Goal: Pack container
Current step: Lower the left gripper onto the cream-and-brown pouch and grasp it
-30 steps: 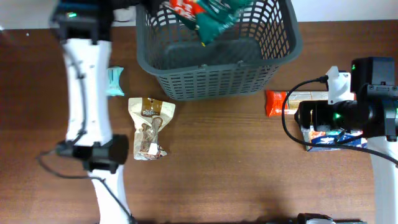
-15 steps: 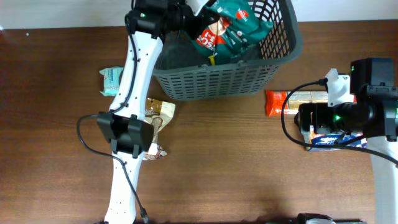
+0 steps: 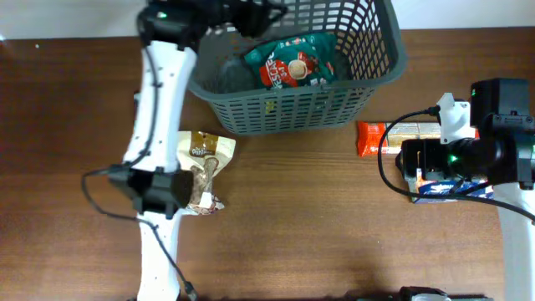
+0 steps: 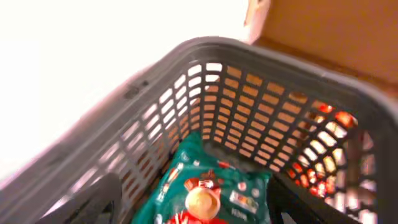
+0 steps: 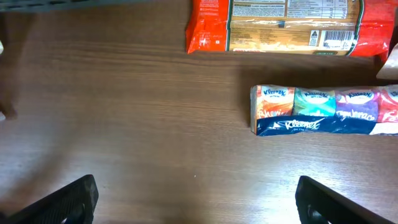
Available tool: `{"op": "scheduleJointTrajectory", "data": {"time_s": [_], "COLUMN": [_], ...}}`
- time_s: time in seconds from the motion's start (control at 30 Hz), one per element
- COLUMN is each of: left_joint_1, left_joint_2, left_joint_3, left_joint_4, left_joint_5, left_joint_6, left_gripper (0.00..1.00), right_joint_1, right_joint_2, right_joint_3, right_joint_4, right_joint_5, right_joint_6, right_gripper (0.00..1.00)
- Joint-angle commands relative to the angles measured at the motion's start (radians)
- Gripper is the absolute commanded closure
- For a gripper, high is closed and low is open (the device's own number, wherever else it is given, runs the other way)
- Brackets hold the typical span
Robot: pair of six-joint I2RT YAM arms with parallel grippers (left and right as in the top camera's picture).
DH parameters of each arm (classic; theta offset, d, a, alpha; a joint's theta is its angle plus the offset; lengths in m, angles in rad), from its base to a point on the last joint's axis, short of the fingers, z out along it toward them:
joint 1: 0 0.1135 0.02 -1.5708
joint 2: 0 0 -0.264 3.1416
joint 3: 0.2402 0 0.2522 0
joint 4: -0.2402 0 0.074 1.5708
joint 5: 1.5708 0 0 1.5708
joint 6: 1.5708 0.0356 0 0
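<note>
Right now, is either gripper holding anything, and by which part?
Nothing: left gripper and right gripper are open; the green packet lies in the container.

White tubular left arm (image 3: 155, 100) and right arm (image 3: 500, 155) carry black joint housings, looping black cables (image 3: 382, 167) and green lights (image 3: 456, 157).

1. From my station, the table (image 3: 292, 209) fills nearly all of the overhead view. It is dark brown wood with the grain running left to right.
2. Along its far edge I see a narrow pale strip (image 3: 468, 12), white to light grey. I cannot tell whether it is wall or floor.
3. In the right wrist view the same tabletop (image 5: 137, 124) shows fine streaked grain, a dull sheen and soft lighting.
4. In the left wrist view a white area (image 4: 68, 56) on the far left is blown out by strong light. I cannot make out its source.
5. At the far right of that view sits a blurred tan surface (image 4: 336, 31), which I cannot identify.
</note>
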Motion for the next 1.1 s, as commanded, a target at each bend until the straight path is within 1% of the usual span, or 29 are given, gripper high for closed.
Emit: {"op": "scheduleJointTrajectory", "data": {"time_s": [0.0, 0.07, 0.13, 0.2, 0.3, 0.37, 0.43, 0.73, 0.83, 0.93, 1.07], "left_joint_1": [0.074, 0.113, 0.163, 0.213, 0.294, 0.345, 0.356, 0.359, 0.36, 0.366, 0.365], "left_joint_2": [-0.176, -0.224, -0.27, -0.301, -0.318, -0.311, -0.306, -0.309, -0.309, -0.309, -0.312], "left_joint_3": [0.038, 0.038, 0.038, 0.038, 0.038, 0.023, -0.011, -0.364, -0.511, -0.641, -0.811], "left_joint_4": [-0.09, -0.174, -0.268, -0.342, -0.466, -0.62, -0.705, -0.695, -0.667, -0.624, -0.556], "left_joint_5": [-0.01, -0.077, -0.162, -0.218, -0.232, -0.229, -0.225, -0.253, -0.256, -0.255, -0.255], "left_joint_6": [-0.036, -0.027, -0.018, -0.018, -0.018, -0.018, 0.026, 0.113, 0.138, 0.138, 0.137], "left_gripper": [0.31, 0.31, 0.24, 0.2, 0.19, 0.2, 0.2, 0.29, 0.32, 0.35, 0.36], "right_joint_1": [0.005, 0.005, 0.005, 0.005, 0.005, 0.005, 0.005, 0.005, 0.005, 0.005, 0.005], "right_joint_2": [0.001, 0.001, 0.001, 0.001, 0.001, 0.001, 0.001, 0.001, 0.001, 0.001, 0.001], "right_joint_3": [0.017, 0.017, 0.017, 0.017, 0.017, 0.017, 0.017, 0.017, 0.017, 0.017, 0.017], "right_joint_4": [0.004, 0.006, 0.006, 0.006, 0.008, 0.008, 0.01, 0.024, 0.021, 0.015, 0.013], "right_joint_5": [0.008, 0.008, 0.008, 0.008, 0.008, 0.008, 0.008, 0.003, 0.003, 0.003, 0.003], "right_joint_6": [0.008, 0.008, 0.008, 0.008, 0.008, 0.008, 0.008, 0.008, 0.008, 0.008, 0.008], "right_gripper": [0.01, 0.01, 0.01, 0.01, 0.01, 0.01, 0.01, 0.01, 0.01, 0.01, 0.01]}}
